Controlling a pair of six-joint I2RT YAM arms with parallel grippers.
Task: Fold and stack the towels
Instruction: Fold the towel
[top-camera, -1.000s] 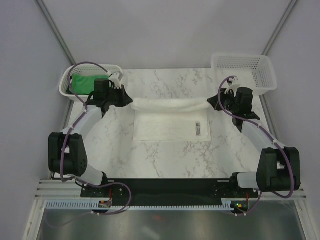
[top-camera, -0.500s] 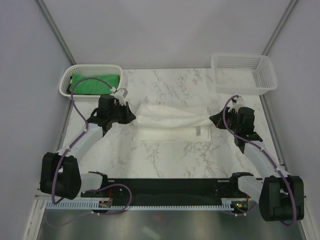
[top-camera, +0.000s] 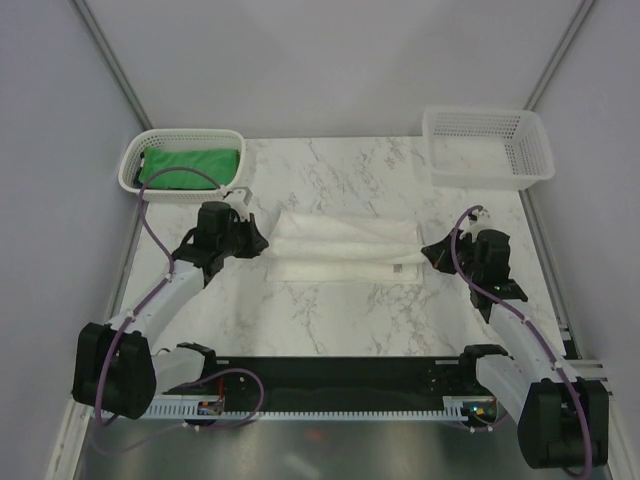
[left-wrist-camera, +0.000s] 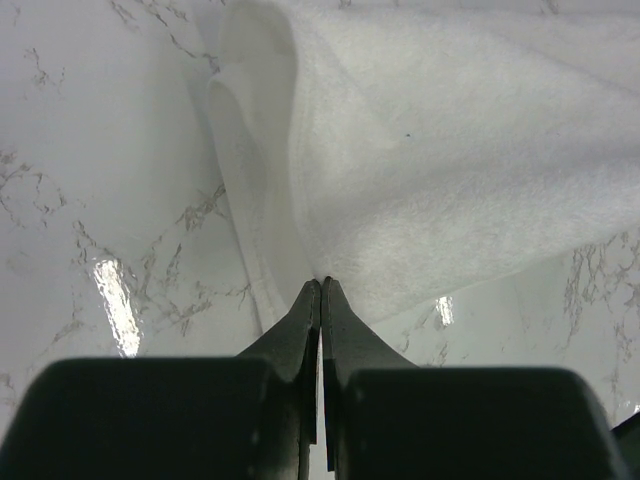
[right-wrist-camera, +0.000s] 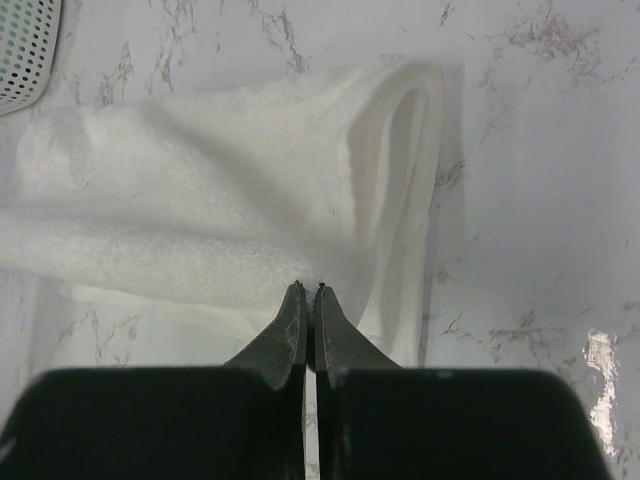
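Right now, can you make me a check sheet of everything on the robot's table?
Surface: white marble-look table, flat.
Job's things: white towel lies in the middle, doubled over into a long strip. The green towel sits in the left basket.
Clutter: right basket, with nothing seen in it.
Grippers: left gripper has its jaws shut on the white towel's left end. The right gripper has its jaws shut on the right end.
Cables: purple cables loop along both arms, and none lies on the towel.
Surroundings: plain grey walls, nothing else seen.
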